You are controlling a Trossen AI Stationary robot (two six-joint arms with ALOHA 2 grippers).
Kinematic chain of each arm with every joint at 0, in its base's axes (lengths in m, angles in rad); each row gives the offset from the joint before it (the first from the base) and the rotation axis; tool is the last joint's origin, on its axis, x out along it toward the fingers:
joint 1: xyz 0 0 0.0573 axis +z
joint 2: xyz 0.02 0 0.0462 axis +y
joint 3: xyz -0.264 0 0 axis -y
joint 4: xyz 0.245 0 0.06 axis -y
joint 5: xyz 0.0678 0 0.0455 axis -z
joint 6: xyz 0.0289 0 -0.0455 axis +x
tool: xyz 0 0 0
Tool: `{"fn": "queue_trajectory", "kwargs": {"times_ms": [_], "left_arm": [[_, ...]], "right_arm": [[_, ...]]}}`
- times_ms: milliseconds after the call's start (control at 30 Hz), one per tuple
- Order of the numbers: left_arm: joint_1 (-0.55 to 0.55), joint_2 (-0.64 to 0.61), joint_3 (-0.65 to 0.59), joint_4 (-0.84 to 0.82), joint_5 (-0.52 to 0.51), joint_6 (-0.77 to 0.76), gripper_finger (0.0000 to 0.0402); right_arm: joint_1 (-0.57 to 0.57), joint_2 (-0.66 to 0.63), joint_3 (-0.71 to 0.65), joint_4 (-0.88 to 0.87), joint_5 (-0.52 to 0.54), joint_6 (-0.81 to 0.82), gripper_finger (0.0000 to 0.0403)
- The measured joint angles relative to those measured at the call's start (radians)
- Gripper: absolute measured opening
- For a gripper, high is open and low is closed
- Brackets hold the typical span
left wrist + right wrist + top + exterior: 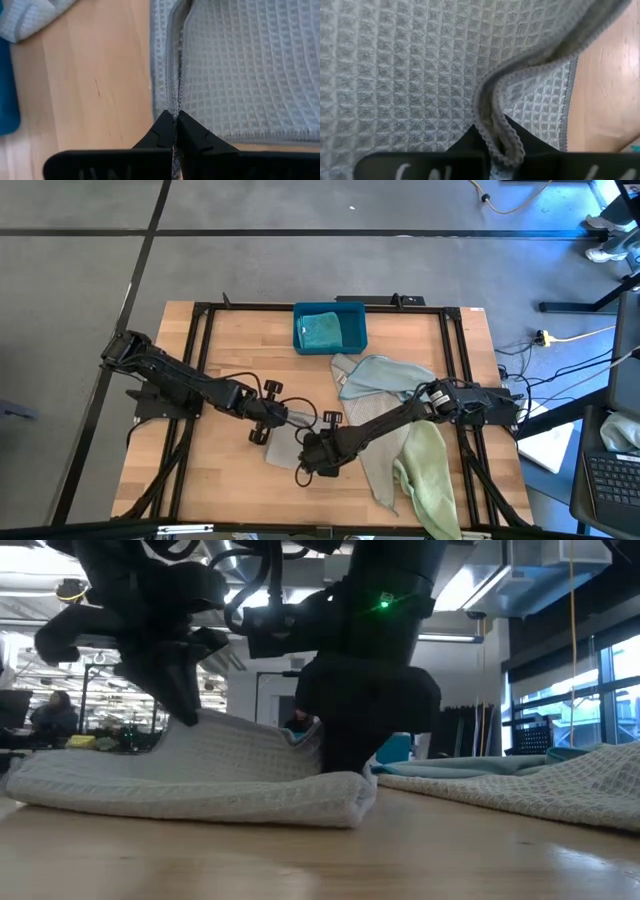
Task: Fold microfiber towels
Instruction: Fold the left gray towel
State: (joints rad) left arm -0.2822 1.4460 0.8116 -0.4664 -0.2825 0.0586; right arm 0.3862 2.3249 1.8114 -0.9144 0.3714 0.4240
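From above, the left gripper (278, 420) and the right gripper (312, 456) met near the middle of the wooden table (230, 360) over a grey towel (285, 448); a pale blue towel (385, 375) and a pale green towel (428, 475) lay to the right, a second grey-beige towel (378, 465) between them; a teal towel (321, 330) sat inside the blue bin (352, 315) at the far edge.

At table height, the grey towel (200, 775) lay folded over on itself, both arms coming down onto it; other towels (520, 780) spread flat to the right.

From the left wrist, the fingers (162, 132) were clenched on the towel's hemmed edge (176, 90).

From the right wrist, that arm's own fingers (470, 137) pinched a doubled hem of the grey waffle-weave towel (410, 65).
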Motion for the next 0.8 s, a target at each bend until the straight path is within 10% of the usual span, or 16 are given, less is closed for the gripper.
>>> {"fn": "queue_trajectory", "kwargs": {"times_ms": [800], "left_arm": [[0.042, 0.000, -0.111, 0.134, -0.058, -0.004, 0.0074]], "right_arm": [[-0.001, 0.002, -0.002, 0.005, 0.031, 0.046, 0.0041]]}}
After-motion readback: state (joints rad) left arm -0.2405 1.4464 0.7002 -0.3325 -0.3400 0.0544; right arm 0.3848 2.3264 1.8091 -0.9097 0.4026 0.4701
